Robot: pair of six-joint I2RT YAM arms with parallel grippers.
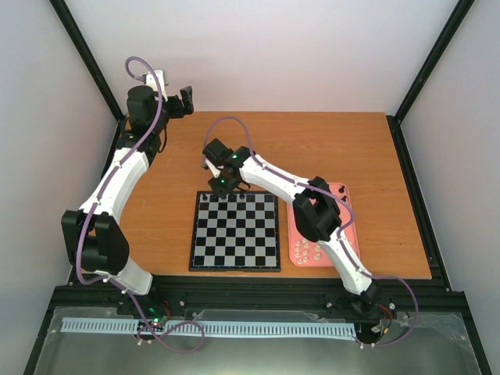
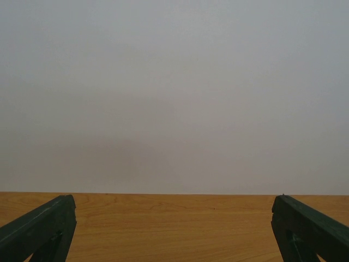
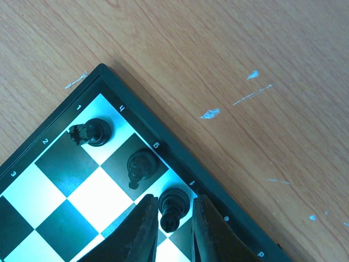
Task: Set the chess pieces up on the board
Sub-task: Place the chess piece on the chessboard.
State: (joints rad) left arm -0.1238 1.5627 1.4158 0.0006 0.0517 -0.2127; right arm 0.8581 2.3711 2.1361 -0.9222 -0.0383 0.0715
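The black piece [image 3: 173, 210] between the fingers of the part-open right end effector [image 3: 174, 202] could be tipped against the neighbouring piece [image 3: 140, 166] if nudged.

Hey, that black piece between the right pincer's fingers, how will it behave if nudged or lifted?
The black piece is slim over a small round base, so it probably tips easily. Smaller than its square, it is likely very light. Its glossy finish may slip in the right pincer.

Scratched wooden table [image 1: 336, 148], checked board [image 1: 234, 234] at centre, pink tray [image 1: 297, 232] just beside it.
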